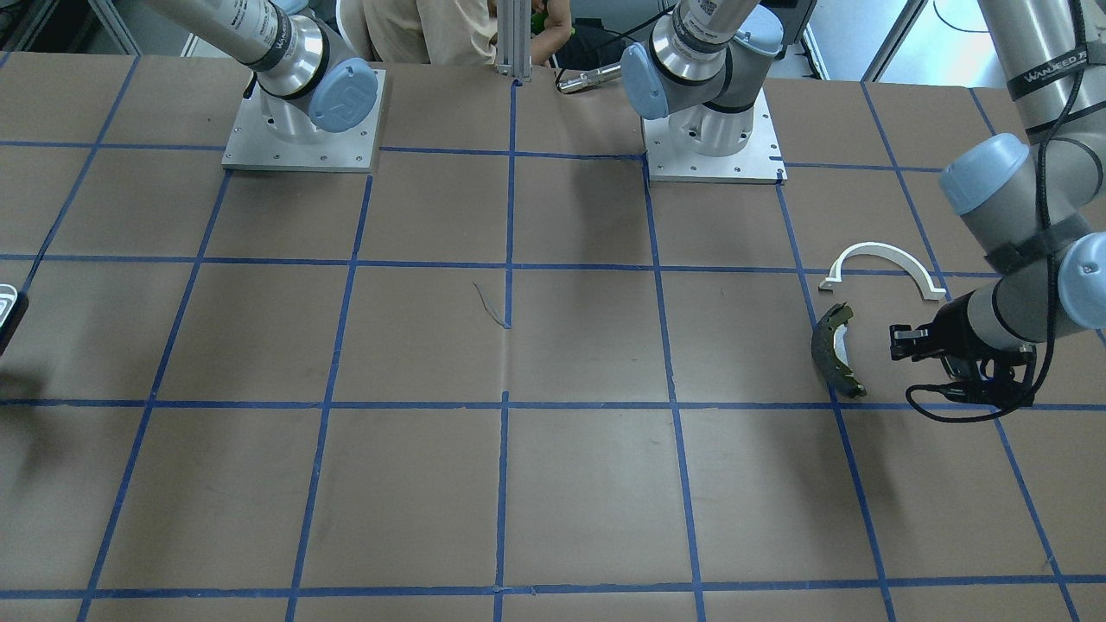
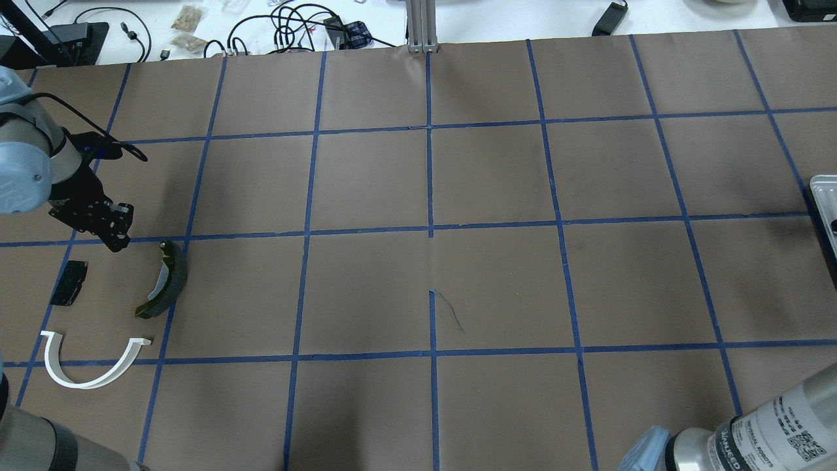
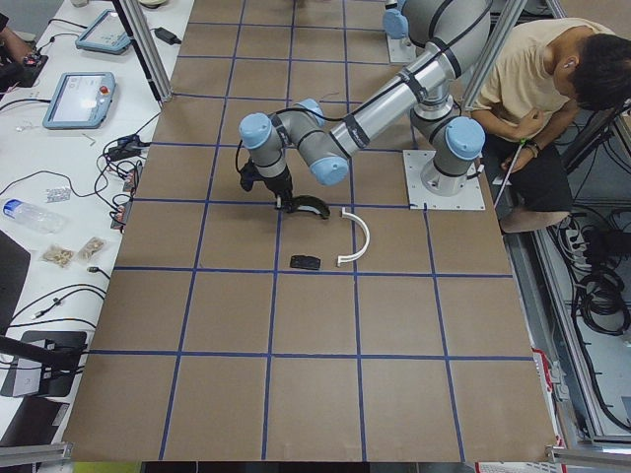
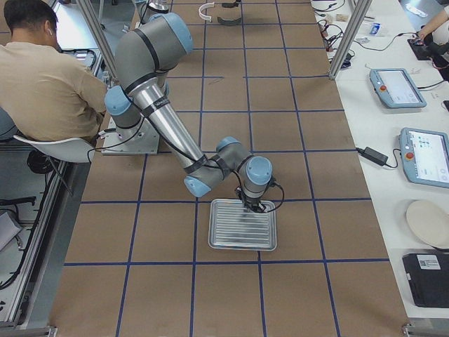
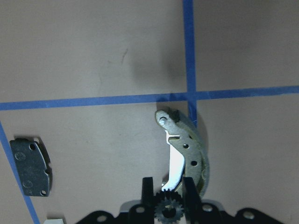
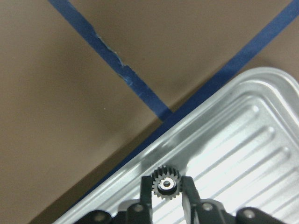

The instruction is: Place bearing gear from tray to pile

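My left gripper point(image 5: 167, 189) is shut on a small dark bearing gear point(image 5: 164, 212) and holds it just above the pile, over the end of the olive-and-dark brake shoe point(image 5: 196, 149). The black pad point(image 5: 32, 165) lies to its left. In the overhead view the left gripper point(image 2: 121, 239) is beside the brake shoe point(image 2: 167, 278), the pad point(image 2: 68, 282) and the white half-ring bracket point(image 2: 91, 379). My right gripper point(image 6: 166, 182) is shut on a second gear point(image 6: 166, 185) at the corner of the ridged silver tray point(image 6: 243, 140), far from the pile.
The tray point(image 4: 242, 228) lies at the table's right end, and its edge shows in the overhead view point(image 2: 825, 196). Both arm bases point(image 1: 302, 130) stand at the robot's side. A seated operator point(image 3: 552, 89) is behind them. An aluminium post point(image 2: 422, 26) stands at the far edge.
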{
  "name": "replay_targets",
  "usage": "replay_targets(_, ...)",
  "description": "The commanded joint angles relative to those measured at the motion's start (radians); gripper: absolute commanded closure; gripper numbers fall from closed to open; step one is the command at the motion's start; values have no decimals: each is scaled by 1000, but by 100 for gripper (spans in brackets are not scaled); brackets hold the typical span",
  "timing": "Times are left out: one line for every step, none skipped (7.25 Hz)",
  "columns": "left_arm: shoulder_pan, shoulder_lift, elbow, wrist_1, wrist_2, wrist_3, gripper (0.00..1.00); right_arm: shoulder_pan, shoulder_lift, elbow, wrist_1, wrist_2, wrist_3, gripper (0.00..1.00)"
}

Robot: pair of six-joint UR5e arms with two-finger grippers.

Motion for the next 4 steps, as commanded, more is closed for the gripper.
replay_targets(12, -3, -56, 61, -3, 19, 100, 12, -23, -1, -1, 4, 30, 100)
replay_targets(12, -6, -76, 63, -2, 15, 100, 38, -58, -1, 1, 4, 92, 100)
replay_targets(18, -6, -96, 81, 0, 13, 100, 96, -89, 5, -1, 2, 208, 100)
replay_targets(27, -8, -107, 89, -2, 14, 100, 166, -95, 5, -2, 2, 335, 100)
